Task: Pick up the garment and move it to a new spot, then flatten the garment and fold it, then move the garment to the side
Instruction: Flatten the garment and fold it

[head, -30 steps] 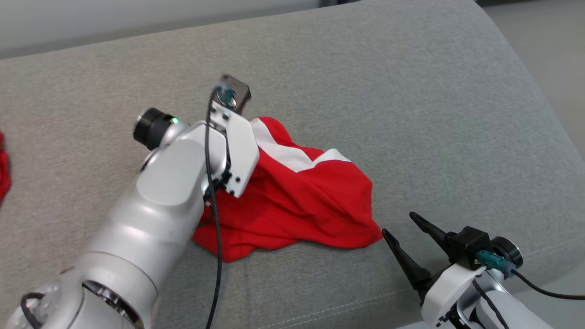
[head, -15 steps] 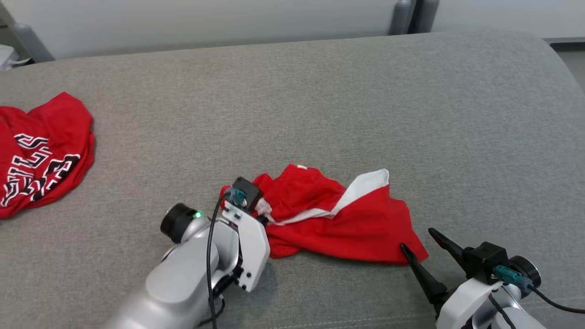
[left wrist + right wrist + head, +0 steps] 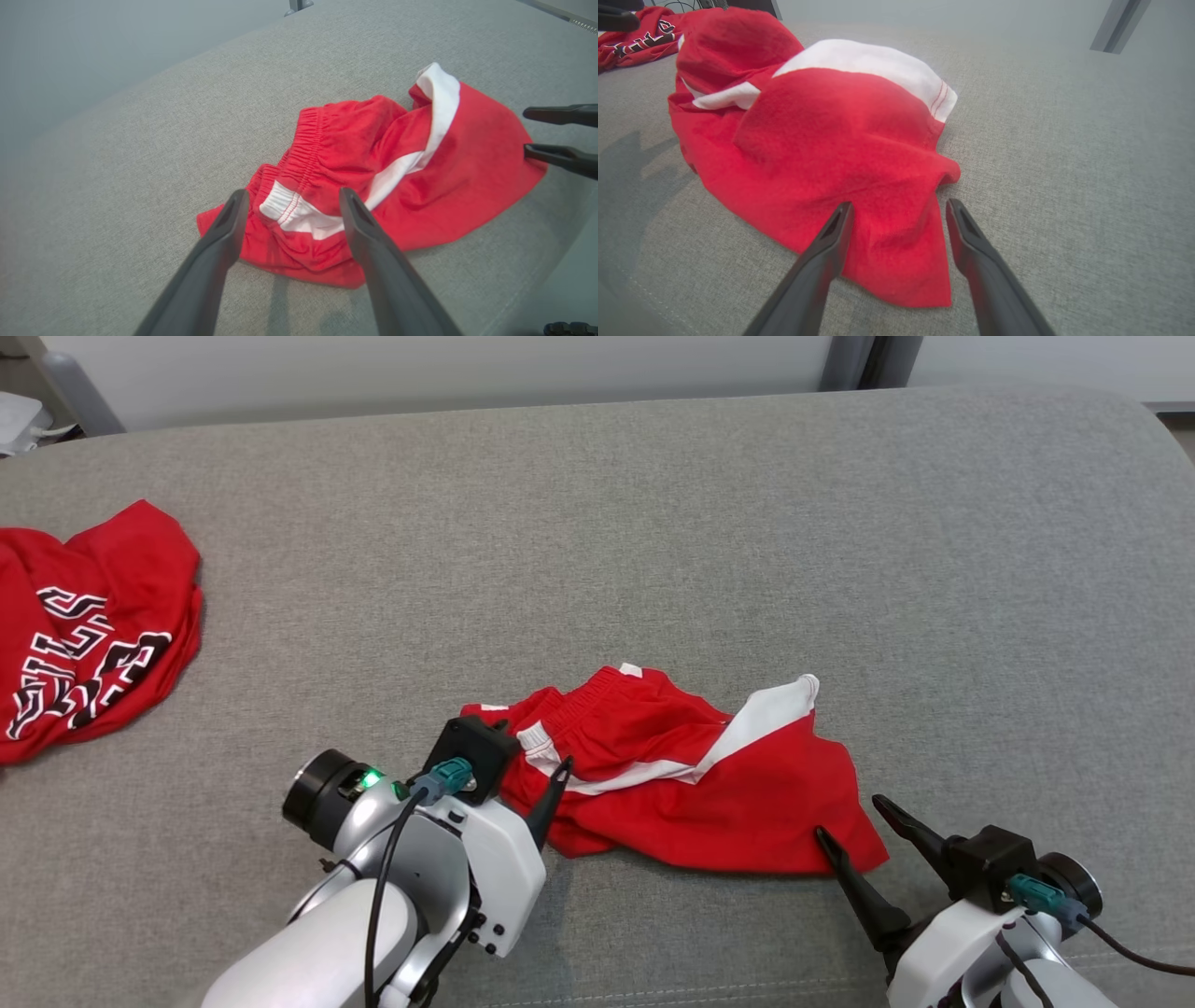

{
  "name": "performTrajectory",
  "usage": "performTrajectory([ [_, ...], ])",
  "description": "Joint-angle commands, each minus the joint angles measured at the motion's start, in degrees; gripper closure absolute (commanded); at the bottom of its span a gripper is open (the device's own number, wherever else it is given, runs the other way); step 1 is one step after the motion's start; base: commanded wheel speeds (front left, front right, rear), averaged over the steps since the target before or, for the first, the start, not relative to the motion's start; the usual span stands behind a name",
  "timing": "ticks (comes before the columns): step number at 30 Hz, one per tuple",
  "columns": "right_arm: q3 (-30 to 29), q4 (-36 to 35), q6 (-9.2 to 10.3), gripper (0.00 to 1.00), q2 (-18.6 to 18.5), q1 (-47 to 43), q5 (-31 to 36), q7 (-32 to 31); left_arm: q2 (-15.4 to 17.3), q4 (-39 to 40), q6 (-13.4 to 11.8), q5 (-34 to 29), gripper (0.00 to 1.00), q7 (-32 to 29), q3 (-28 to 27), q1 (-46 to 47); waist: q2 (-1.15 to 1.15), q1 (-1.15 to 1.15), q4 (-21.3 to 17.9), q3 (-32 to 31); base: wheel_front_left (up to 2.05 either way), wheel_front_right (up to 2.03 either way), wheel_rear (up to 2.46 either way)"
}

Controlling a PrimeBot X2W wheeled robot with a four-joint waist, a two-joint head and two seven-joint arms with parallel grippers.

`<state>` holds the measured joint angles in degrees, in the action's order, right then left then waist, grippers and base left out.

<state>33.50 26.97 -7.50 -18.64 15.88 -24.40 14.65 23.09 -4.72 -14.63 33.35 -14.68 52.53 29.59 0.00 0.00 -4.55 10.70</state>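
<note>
Newly spread left gripper (image 3: 293,193) hangs over garment (image 3: 653,765); right gripper (image 3: 899,204) spread wide; head view adds printed shirt (image 3: 93,616).

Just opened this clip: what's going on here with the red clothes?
A two-armed robot is working on a pair of red shorts with a white stripe, lying crumpled on a grey cushion. Its left claw stands open over the waistband end, its right claw open at the opposite hem corner; neither grips the cloth. A second red garment with lettering lies at the far left.
</note>
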Motion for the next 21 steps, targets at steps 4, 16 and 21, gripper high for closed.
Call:
performTrajectory([
  [4,0.72,-0.90,0.01,0.00,-0.15,0.36,-0.10,0.35,3.10,3.99,-1.33,-1.47,0.00,-2.24,-2.80,2.78,0.00,0.00,-0.93,0.24,0.00,0.00,0.00],
  [16,1.45,-1.36,0.01,0.00,0.10,1.54,-0.60,0.35,4.72,-4.88,4.63,-2.93,0.00,-7.56,0.33,9.62,0.00,0.00,-3.99,1.25,0.00,0.00,0.00],
  [21,1.19,-1.43,0.01,0.00,0.05,1.50,-0.73,0.35,4.43,-7.40,6.15,-2.08,0.00,-8.91,1.14,10.14,0.00,0.00,-4.93,1.45,0.00,0.00,0.00],
])
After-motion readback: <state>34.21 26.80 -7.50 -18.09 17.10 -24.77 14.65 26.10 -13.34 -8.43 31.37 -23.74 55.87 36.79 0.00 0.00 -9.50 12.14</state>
